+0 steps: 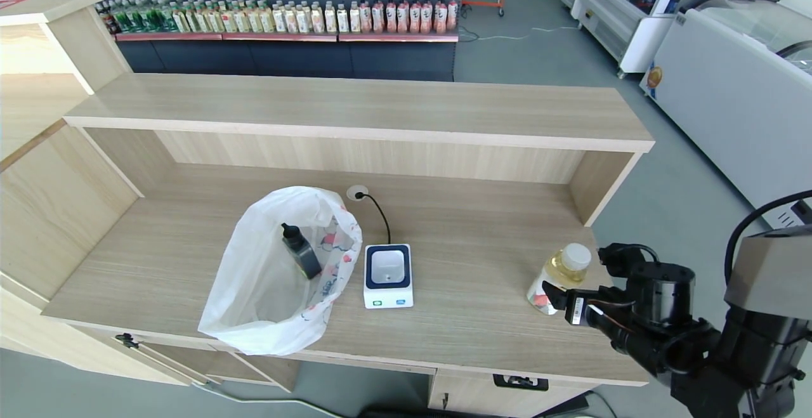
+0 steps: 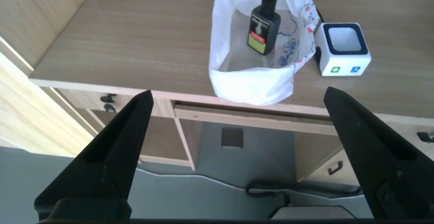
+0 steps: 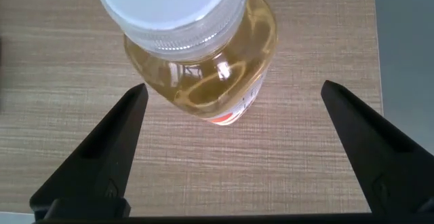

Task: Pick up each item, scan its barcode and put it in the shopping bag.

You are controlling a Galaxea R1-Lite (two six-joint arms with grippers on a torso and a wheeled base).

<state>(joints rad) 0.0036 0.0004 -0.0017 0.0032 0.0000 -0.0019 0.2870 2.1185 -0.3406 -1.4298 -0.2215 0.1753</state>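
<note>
Yellow bottle with a white cap stands up straight near the right end of the counter. Its long side points up, so the cap is on top and the label is low down.

The right claw is just beside the bottle. Its two fingers are spread wide apart and hold nothing. In the right wrist view the bottle sits right at the mouth of the claw, with one finger out to each side. The fingers do not seem to touch it yet. The claw probably has to go a little more forward before it can close on the bottle's round body.

The left claw is wide open too, and it is empty. It hangs in front of the counter on the side where the shopping bag is, well apart from the bottle. So the right arm is much nearer, and this pick looks like its job.

The white scanner sits between the bottle and the bag. A black bottle is already inside the bag.
</note>
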